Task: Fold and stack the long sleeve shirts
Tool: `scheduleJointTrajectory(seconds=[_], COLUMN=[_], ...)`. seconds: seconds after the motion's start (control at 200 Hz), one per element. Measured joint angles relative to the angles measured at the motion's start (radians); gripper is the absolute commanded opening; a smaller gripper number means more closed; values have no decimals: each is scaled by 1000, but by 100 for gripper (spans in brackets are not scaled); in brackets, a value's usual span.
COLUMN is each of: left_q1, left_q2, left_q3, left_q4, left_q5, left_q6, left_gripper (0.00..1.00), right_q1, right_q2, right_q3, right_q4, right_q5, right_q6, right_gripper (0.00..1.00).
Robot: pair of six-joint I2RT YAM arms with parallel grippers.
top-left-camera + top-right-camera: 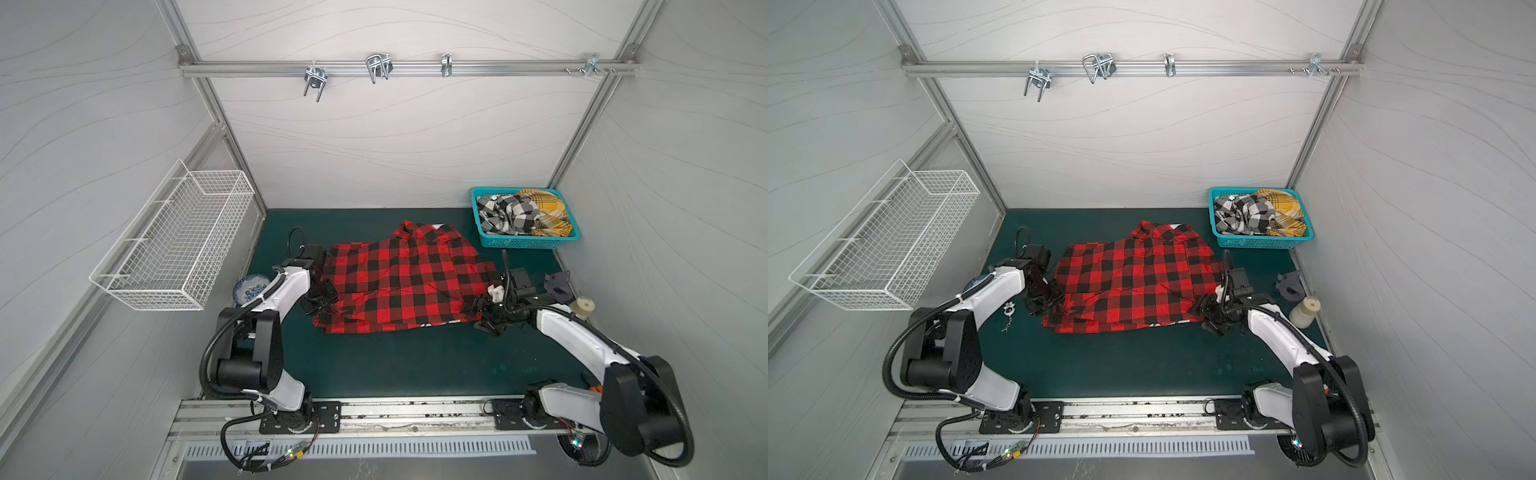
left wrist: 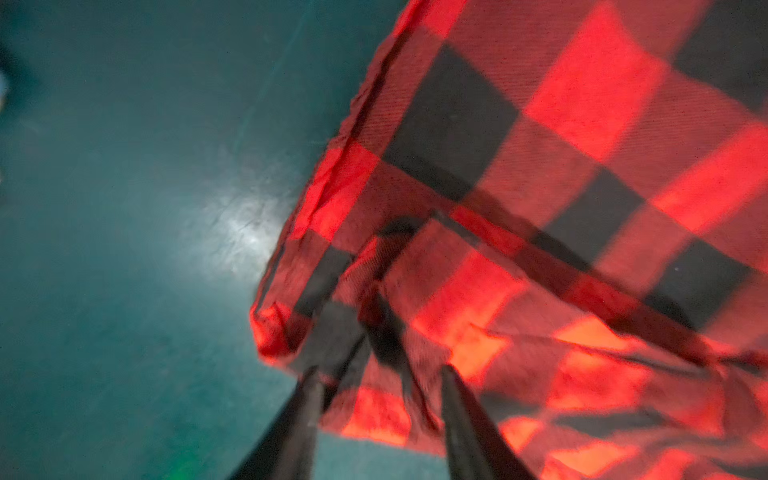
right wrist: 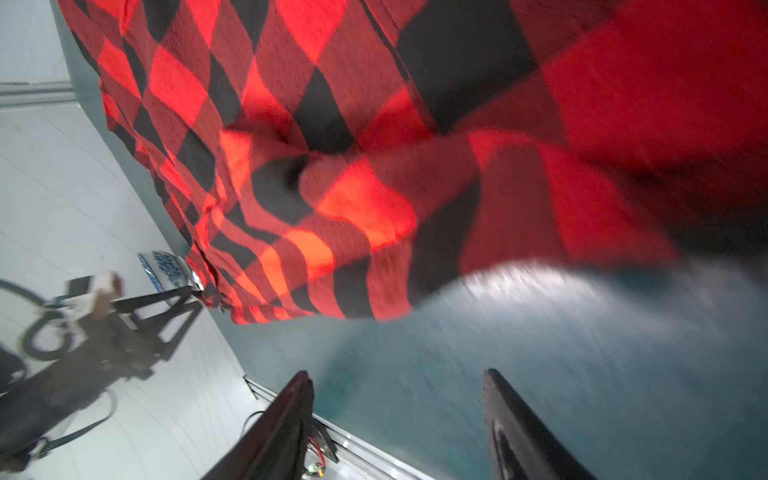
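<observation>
The red-and-black check shirt (image 1: 399, 278) (image 1: 1129, 282) lies partly folded in the middle of the green mat (image 1: 395, 361). At its left hem my left gripper (image 1: 326, 297) (image 1: 1054, 300) (image 2: 380, 372) is open, its jaws apart over a loose fold of the cloth (image 2: 540, 166). My right gripper (image 1: 478, 311) (image 1: 1200, 311) (image 3: 397, 374) is open at the shirt's right front corner. Only bare mat shows between its jaws, and the cloth (image 3: 374, 124) lies just ahead of the tips. A black-and-white check shirt (image 1: 507, 214) (image 1: 1246, 214) and a mustard-yellow plaid shirt (image 1: 544, 212) (image 1: 1283, 210) sit bunched in the teal basket (image 1: 523, 242) (image 1: 1258, 242).
A white wire basket (image 1: 174, 241) hangs on the left wall. A blue-and-white bowl (image 1: 249, 286) sits behind the left arm, and a small keychain (image 1: 1008, 316) lies beside it. A dark purple object (image 1: 559, 286) and a cream bottle (image 1: 584, 307) stand at the right edge.
</observation>
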Motion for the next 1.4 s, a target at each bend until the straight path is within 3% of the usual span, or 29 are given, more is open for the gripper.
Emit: scheduleJointTrajectory(seconds=[0.1, 0.165, 0.26, 0.41, 0.58, 0.835, 1.08, 1.401], left_q1=[-19, -56, -134, -203, -200, -149, -32, -21], left_q2=[-101, -127, -82, 101, 211, 215, 124, 0], left_q3=[30, 49, 72, 85, 85, 13, -137, -204], left_q4=[-40, -44, -38, 5, 27, 74, 134, 1], left_q5=[-7, -8, 11, 59, 77, 98, 180, 171], left_q6=[-18, -32, -67, -105, -119, -107, -71, -32], left_gripper=[33, 28, 22, 16, 12, 12, 13, 18], right_q1=[14, 27, 40, 48, 59, 77, 104, 215], right_q2=[-60, -37, 97, 361, 552, 626, 585, 428], right_q3=[22, 77, 228, 393, 426, 397, 330, 235], right_q4=[-76, -116, -148, -129, -130, -137, -121, -220], right_q5=[25, 43, 66, 121, 148, 79, 21, -8], right_q6=[-22, -46, -100, -178, -234, -259, -255, -212], right_gripper=[52, 44, 29, 20, 19, 20, 21, 23])
